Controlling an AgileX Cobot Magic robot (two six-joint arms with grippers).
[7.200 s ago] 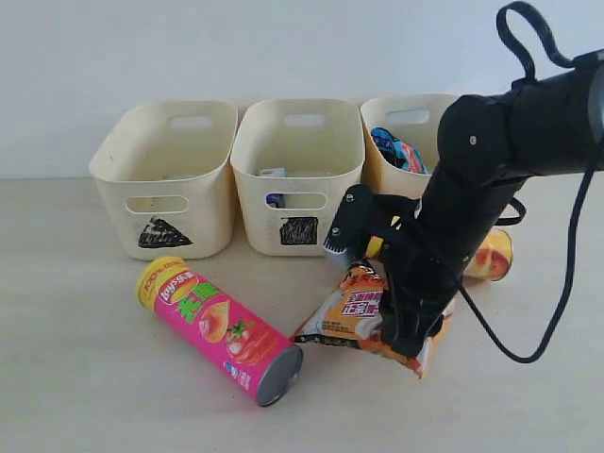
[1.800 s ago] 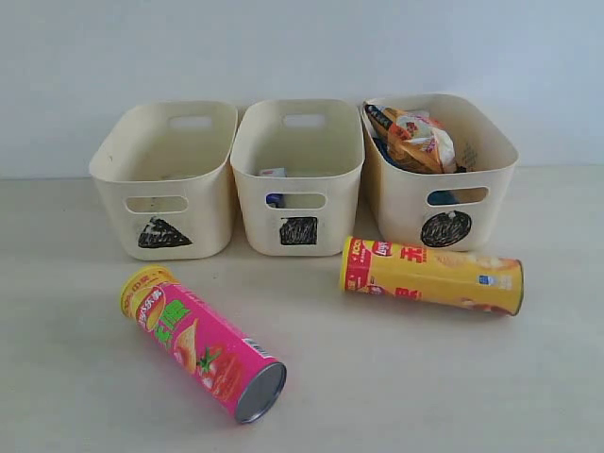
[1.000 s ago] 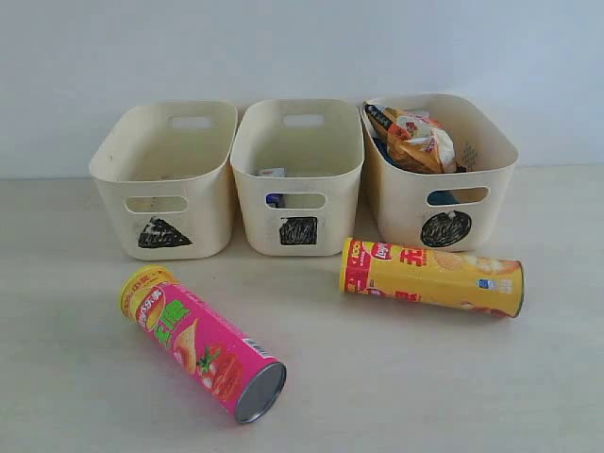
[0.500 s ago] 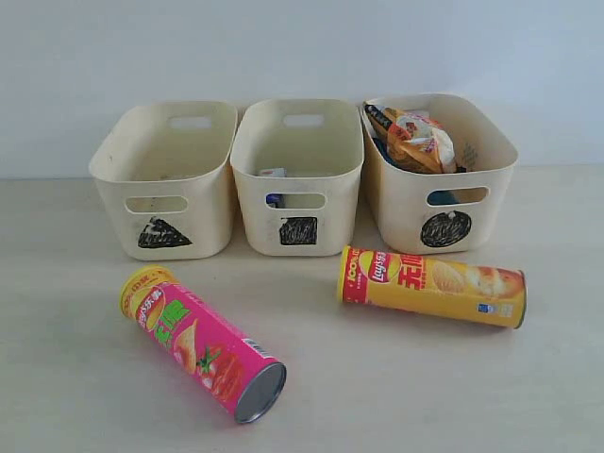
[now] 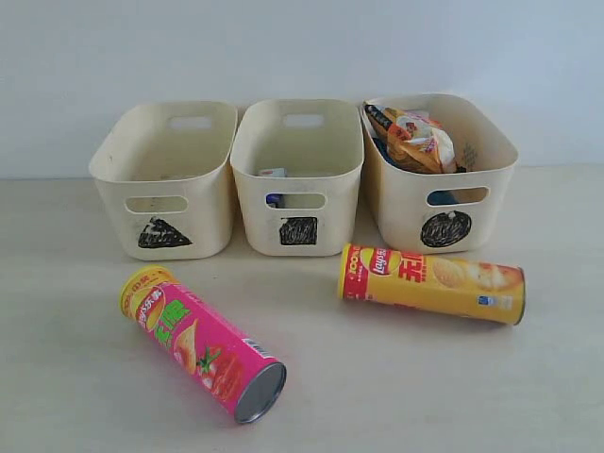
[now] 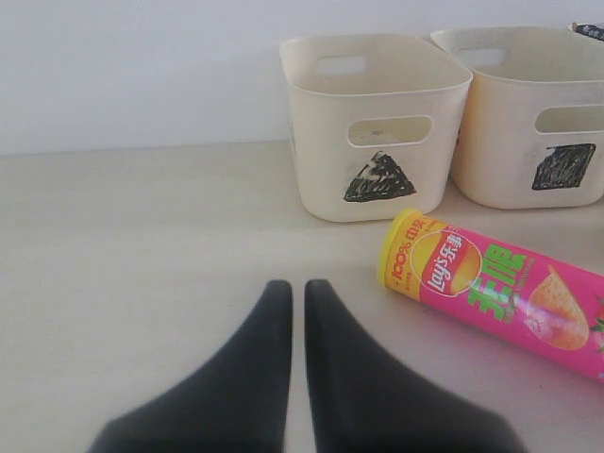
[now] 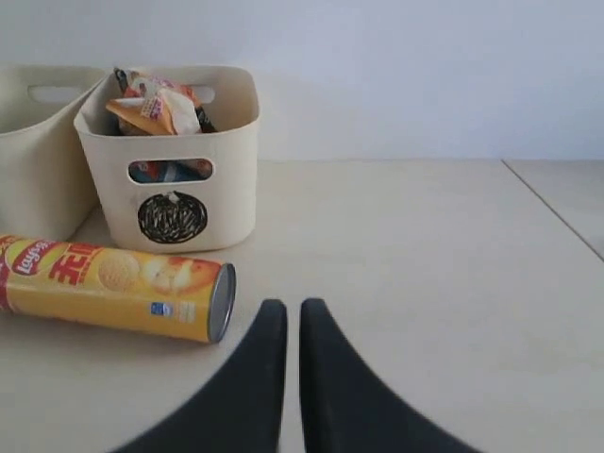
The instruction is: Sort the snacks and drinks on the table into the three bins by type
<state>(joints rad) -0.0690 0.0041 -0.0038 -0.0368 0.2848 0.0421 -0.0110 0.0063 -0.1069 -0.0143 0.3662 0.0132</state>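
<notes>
The pink-magenta chip tube [image 5: 202, 343] lies on the table [image 5: 396, 387] in front of the triangle bin [image 5: 166, 179]. The yellow tube with a red band [image 5: 431, 282] lies in front of the circle bin [image 5: 438, 169], which holds the orange-black-white bag [image 5: 415, 138] and the blue bag [image 5: 440, 197]. A white carton with blue print [image 5: 274, 176] shows inside the square bin [image 5: 299, 175]; the purple carton is hidden. Neither gripper shows in the exterior view. My left gripper [image 6: 297, 286] is shut and empty beside the pink tube [image 6: 495, 292]. My right gripper [image 7: 292, 306] is shut and empty near the yellow tube's metal end [image 7: 222, 302].
A pale wall rises behind the bins. In the right wrist view a seam or edge [image 7: 552, 205] runs across the table at the far side. The triangle bin [image 6: 376, 123] looks empty.
The right arm with the orange bag has left the exterior view; that bag now sits in the circle bin. The yellow tube has rolled slightly in the last second.
</notes>
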